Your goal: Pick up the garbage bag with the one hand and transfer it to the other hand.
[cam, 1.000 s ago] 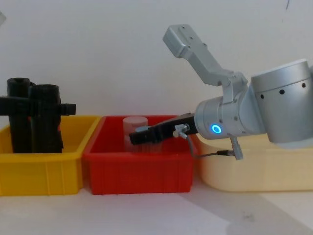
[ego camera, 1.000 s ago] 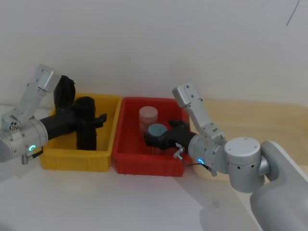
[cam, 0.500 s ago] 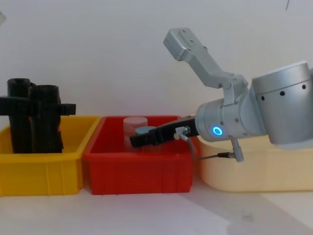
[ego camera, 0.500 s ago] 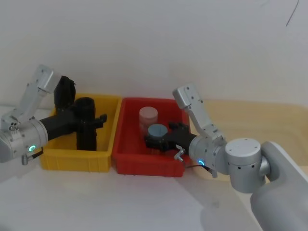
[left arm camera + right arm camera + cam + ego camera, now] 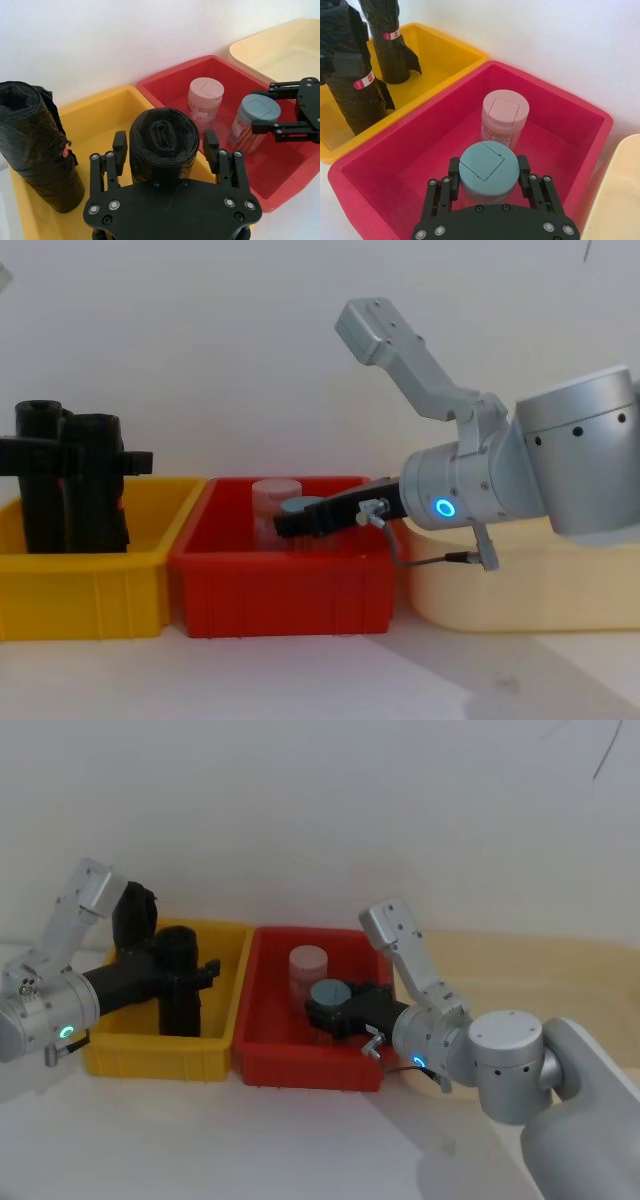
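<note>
The garbage bag, a black roll with a red-and-white label, stands upright in the yellow bin. My left gripper with the green ring reaches in from the left. Its open fingers sit on both sides of the roll's top, with a thin gap on one side. In the chest view the roll stands at the far left with the left gripper across it. My right gripper, on the blue-ringed arm, is in the red bin. It is shut on a blue-lidded jar.
A second black roll with a small red mark stands behind the bag in the yellow bin. A pink-lidded jar stands just beyond the blue-lidded one. A cream tub lies to the right of the red bin.
The right gripper has closed on the blue-lidded jar. The left gripper and the garbage bag have hardly moved.
</note>
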Action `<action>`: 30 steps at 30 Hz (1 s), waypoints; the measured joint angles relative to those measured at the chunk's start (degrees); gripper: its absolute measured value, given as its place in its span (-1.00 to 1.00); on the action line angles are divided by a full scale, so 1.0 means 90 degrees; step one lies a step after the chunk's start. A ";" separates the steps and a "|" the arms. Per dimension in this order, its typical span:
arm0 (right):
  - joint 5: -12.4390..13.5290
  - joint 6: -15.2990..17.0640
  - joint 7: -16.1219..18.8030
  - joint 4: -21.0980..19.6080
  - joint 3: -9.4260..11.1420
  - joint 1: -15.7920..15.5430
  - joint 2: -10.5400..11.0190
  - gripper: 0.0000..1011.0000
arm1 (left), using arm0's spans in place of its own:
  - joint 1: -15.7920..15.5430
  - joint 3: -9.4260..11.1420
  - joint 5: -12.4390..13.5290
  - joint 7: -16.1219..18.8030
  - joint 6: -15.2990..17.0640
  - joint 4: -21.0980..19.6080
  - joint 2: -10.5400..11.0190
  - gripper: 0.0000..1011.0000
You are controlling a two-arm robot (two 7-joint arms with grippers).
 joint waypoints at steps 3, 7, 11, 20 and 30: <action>-0.0002 -0.0002 0.0003 0.0003 0.0002 0.0001 -0.0002 0.32 | 0.0000 0.0000 0.0000 0.0000 0.0000 0.0000 0.0000 0.67; -0.0001 -0.0003 0.0006 0.0004 0.0005 0.0001 -0.0004 0.32 | 0.0000 0.0000 0.0000 0.0000 0.0000 0.0000 0.0000 0.42; -0.0001 -0.0005 0.0008 0.0005 0.0007 0.0001 -0.0006 0.32 | 0.0000 0.0000 0.0000 0.0000 0.0000 0.0000 -0.0001 0.24; -0.0001 -0.0005 0.0013 0.0010 0.0011 0.0001 -0.0005 0.32 | 0.0000 0.0000 0.0000 0.0000 0.0000 0.0000 0.0000 -0.14; -0.0001 -0.0002 0.0014 0.0012 0.0010 0.0000 -0.0005 0.32 | 0.0000 0.0000 0.0000 0.0000 0.0000 0.0000 0.0000 -0.26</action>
